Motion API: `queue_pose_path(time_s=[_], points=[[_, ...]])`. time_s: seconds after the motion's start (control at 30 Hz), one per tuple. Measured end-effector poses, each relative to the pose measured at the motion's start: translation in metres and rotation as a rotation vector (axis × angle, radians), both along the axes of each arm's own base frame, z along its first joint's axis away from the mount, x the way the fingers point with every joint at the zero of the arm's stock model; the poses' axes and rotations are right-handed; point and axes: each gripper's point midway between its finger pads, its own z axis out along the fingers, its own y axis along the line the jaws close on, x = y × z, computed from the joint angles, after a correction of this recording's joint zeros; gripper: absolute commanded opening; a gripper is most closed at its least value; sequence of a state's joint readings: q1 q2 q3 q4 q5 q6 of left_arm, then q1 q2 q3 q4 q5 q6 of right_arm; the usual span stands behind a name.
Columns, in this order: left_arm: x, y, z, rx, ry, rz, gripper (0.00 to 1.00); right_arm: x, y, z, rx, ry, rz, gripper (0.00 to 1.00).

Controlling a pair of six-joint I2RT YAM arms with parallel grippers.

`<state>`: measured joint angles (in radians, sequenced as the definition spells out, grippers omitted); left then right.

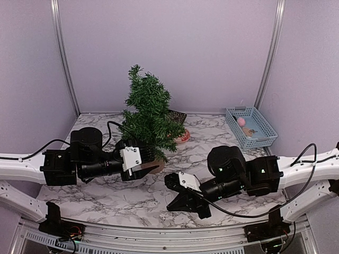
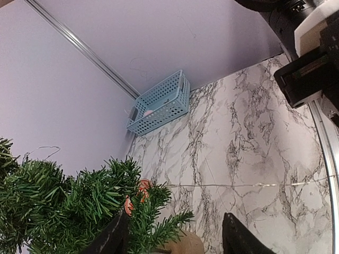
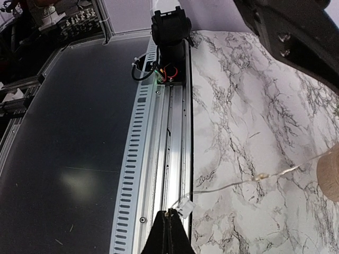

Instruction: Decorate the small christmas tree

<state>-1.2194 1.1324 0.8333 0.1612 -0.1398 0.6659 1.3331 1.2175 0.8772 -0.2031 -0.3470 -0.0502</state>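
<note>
Marble-pattern desk (image 1: 127, 203), purple walls round it. Small christmas tree (image 1: 147, 114) stands upright mid-desk, a bit left of centre and toward the back edge, dark green bristly branches over a round tan base (image 1: 157, 167).

Left gripper (image 1: 150, 169) is raised near the tree, released: in the left wrist view its two dark fingers (image 2: 113, 238) are spread wide, with the tan base and the lowest branches between them. Neither finger touches the base.

Right gripper (image 3: 169, 225) sits close to the near edge, right of centre, clenched: fingertips pressed together on the end of a thin wire (image 3: 275, 172) with a small white tag (image 3: 185, 207) just beside the tips. Wire runs through the air above the marble toward the tree base and shows as a pale line in the left wrist view too.

Light blue slotted basket (image 1: 253, 127) in the back right corner, something pink (image 1: 241, 121) inside. Reddish round item (image 1: 183, 137) on the desk just behind the tree, too hidden to name.
</note>
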Motion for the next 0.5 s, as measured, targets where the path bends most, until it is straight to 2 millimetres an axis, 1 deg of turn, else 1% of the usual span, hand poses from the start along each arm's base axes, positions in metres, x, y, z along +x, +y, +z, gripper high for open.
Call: queue_pose_path(time_s=[0.07, 0.23, 0.37, 0.5], points=[[0.001, 0.000, -0.001, 0.005, -0.009, 0.002, 0.62, -0.006, 0.003, 0.003, 0.004, -0.002, 0.022, 0.00], [0.000, -0.001, 0.004, -0.003, -0.040, -0.002, 0.63, -0.023, 0.014, 0.012, 0.016, -0.005, 0.082, 0.00], [-0.002, -0.003, 0.007, -0.015, -0.068, -0.014, 0.64, -0.033, 0.018, 0.018, 0.028, -0.009, 0.119, 0.00], [-0.005, -0.004, 0.005, -0.009, -0.089, -0.029, 0.64, -0.042, 0.021, 0.023, 0.039, -0.010, 0.151, 0.00]])
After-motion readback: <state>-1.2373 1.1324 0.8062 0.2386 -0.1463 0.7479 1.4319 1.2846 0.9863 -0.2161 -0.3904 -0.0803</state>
